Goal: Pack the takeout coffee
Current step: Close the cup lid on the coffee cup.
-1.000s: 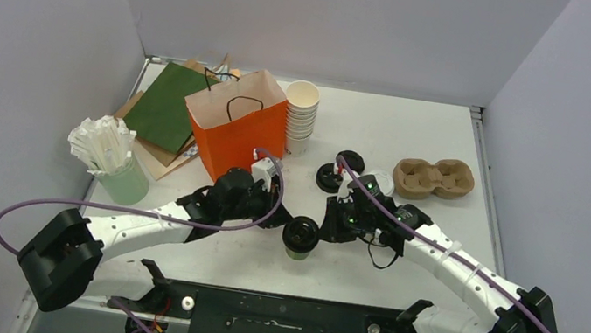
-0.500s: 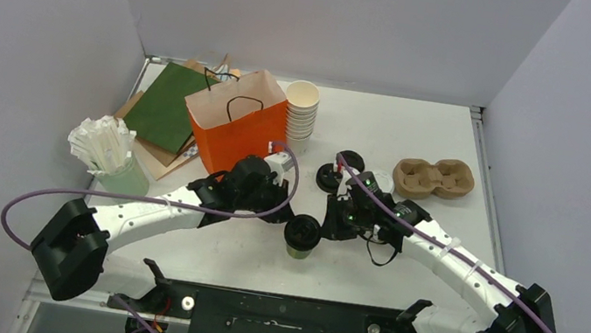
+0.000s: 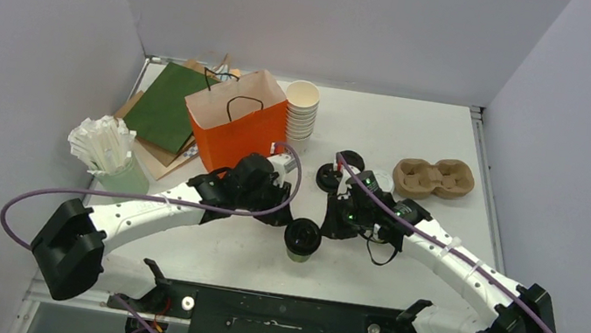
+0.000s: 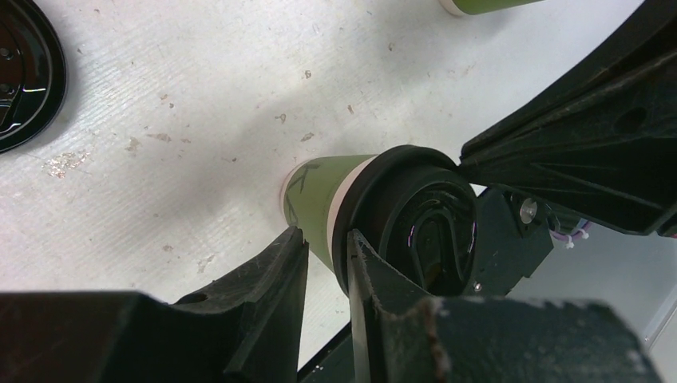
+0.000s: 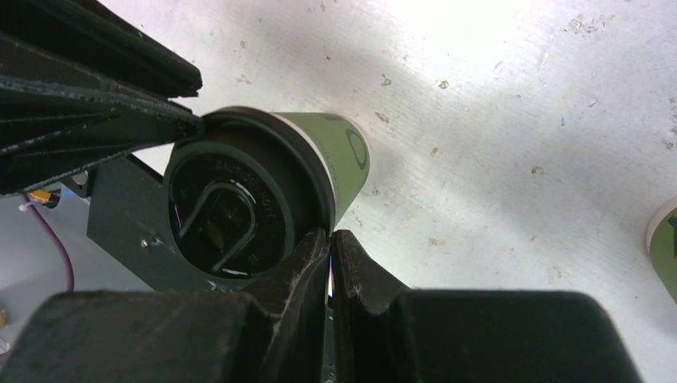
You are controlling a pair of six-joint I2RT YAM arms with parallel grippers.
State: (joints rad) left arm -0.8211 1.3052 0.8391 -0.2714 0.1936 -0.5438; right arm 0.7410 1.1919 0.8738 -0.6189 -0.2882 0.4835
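From above, both arms reach low from their bases at the near corners and bend inward to meet at mid-table. The left gripper (image 3: 280,215) and the right gripper (image 3: 327,227) flank a takeout coffee (image 3: 300,240). It stands upright on the table (image 3: 419,141), close to the near edge, with its black lid (image 3: 301,235) facing up.

In the left wrist view, the fingers (image 4: 275,275) stand slightly apart, one on each side of the lid's rim, with no clear grip on it. A dark pen scrawl (image 4: 302,182) on the olive side cannot be read.

In the right wrist view, the fingers (image 5: 299,271) are pressed almost together, tips against the lid's rim; whether they nip it cannot be told. Raised lettering (image 5: 239,171) circles the lid, too small to read. A pen-drawn ring (image 5: 356,148) marks the cup's side.
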